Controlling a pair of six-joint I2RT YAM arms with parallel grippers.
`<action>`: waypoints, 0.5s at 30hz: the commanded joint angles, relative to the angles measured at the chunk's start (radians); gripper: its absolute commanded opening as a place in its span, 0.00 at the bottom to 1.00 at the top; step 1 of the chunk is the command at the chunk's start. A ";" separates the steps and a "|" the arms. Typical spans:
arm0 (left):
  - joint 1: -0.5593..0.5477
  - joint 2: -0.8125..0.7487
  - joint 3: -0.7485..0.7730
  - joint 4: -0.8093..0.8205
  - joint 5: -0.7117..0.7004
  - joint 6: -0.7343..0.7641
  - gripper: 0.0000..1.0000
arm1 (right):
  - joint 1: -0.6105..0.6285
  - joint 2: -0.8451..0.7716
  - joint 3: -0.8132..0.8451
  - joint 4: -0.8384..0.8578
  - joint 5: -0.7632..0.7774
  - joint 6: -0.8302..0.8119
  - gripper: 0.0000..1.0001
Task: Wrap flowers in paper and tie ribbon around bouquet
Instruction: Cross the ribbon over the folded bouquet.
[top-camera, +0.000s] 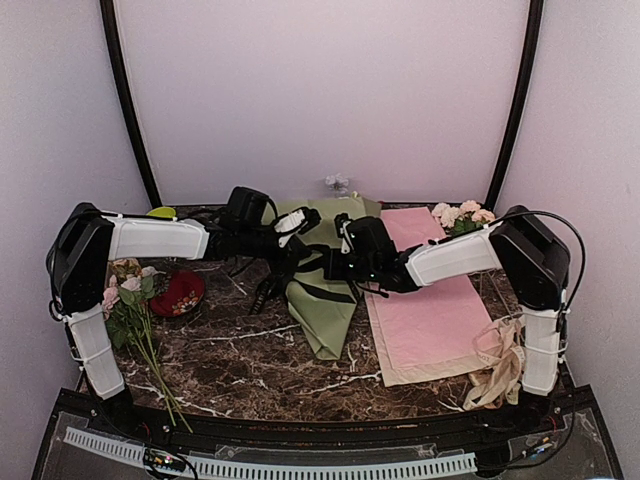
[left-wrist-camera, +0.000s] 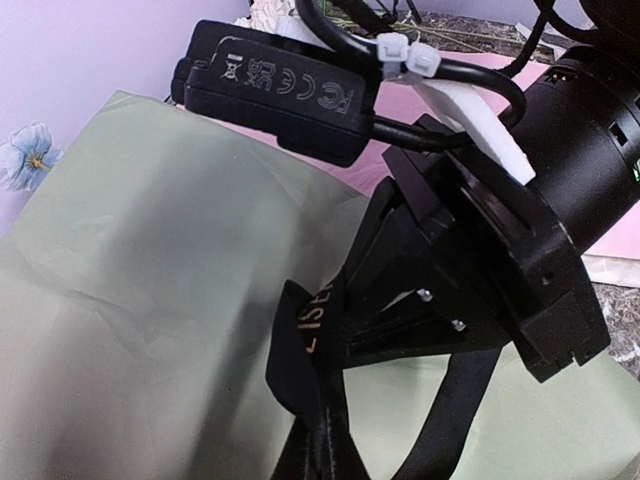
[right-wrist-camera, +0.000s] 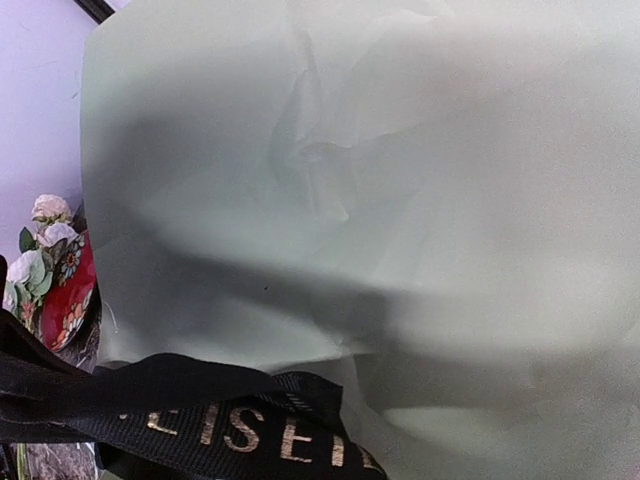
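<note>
Ribbon (right-wrist-camera: 220, 425) is what I am working on: the black band with pale lettering lies across the waist of the bouquet (top-camera: 322, 315), which rests mid-table with its point toward my bases and its wide end at the far wall. The paper (right-wrist-camera: 400, 200) is already rolled into a cone, and a pale blue blossom of the flowers (left-wrist-camera: 30, 155) peeps out past its far edge. So I judge the wrapping done and the tying under way, with no knot that I can make out.

My right gripper (left-wrist-camera: 330, 320) reaches in from the pink sheet (top-camera: 430, 310) side. Its jaws are together, and from the left wrist they look pinched on a fold of the ribbon just above the green paper. My left gripper (top-camera: 298, 240) is over the cone's left flank with its jaws closed too. Whether it has ribbon between them I cannot tell, because the dark strands and the dark fingers merge in that view.

Next, I think, one end must be carried over the other and through, then both drawn apart. That calls for a level, even pull across the waist. A lift would drag the light cone off the table, and a hard tug could crease the paper or slide the band toward the point.
</note>
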 joint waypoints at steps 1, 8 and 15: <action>0.006 -0.005 -0.012 0.018 -0.019 -0.011 0.00 | -0.002 -0.027 -0.015 0.051 -0.035 -0.031 0.00; 0.006 -0.004 -0.015 0.028 -0.082 -0.001 0.00 | -0.021 -0.128 -0.005 -0.159 -0.383 -0.201 0.00; 0.005 -0.004 -0.020 0.027 -0.085 0.008 0.00 | -0.051 -0.196 -0.013 -0.399 -0.774 -0.324 0.00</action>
